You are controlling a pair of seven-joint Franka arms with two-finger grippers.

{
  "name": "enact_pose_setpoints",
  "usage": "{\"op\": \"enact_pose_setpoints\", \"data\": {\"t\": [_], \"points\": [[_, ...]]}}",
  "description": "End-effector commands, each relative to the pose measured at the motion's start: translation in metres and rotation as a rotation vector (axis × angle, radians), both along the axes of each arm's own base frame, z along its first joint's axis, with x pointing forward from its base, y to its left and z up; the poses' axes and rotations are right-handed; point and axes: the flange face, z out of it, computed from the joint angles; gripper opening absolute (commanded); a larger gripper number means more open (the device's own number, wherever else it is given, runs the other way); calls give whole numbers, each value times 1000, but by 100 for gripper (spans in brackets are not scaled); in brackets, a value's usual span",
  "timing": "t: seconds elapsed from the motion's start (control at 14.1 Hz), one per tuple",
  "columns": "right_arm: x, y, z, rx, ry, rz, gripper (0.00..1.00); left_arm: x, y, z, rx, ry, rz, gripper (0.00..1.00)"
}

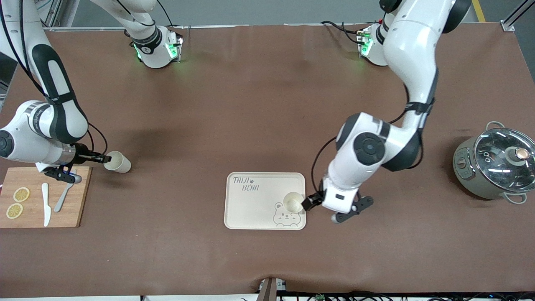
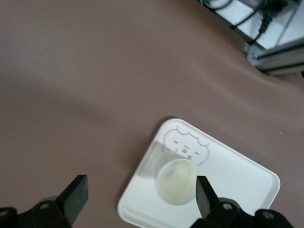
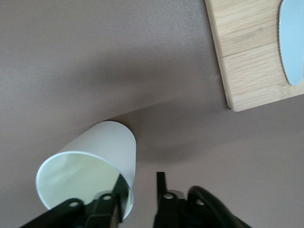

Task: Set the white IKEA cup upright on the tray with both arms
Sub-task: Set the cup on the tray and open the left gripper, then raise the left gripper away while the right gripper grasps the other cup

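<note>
- One white cup [image 1: 293,202] stands upright on the cream tray [image 1: 250,209], at the tray's edge toward the left arm's end, just above the bear drawing [image 1: 286,217].
- The left gripper [image 1: 307,204] is beside this cup with fingers spread wide, released; its arm bends down from the base.
- A second white cup [image 1: 118,161] is tilted, its rim between the closing fingers of the right gripper [image 1: 104,158] near the wooden cutting board [image 1: 79,196].
- The board carries lemon slices [image 1: 21,194], two knives.
- A pot with glass lid [image 1: 497,167] stands at the left arm's end.
</note>
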Motion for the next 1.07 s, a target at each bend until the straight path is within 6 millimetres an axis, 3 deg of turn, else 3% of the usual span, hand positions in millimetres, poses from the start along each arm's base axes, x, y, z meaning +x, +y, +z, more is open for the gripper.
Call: {"op": "enact_pose_setpoints", "data": {"t": [0.0, 0.07, 0.43, 0.5, 0.78, 1.0], "points": [[-7, 1, 15, 49, -26, -45, 0, -6, 53, 49, 43, 39, -53, 100], [-5, 2, 18, 53, -34, -44, 0, -8, 76, 62, 59, 66, -72, 100], [18, 3, 50, 44, -94, -29, 0, -15, 124, 98, 132, 83, -99, 100], [24, 13, 57, 54, -84, -14, 0, -9, 147, 99, 138, 78, -78, 100], [37, 46, 70, 158, -101, -50, 0, -12, 169, 113, 160, 76, -120, 100], [62, 96, 98, 141, -133, -84, 0, -13, 207, 124, 174, 93, -193, 100]]}}
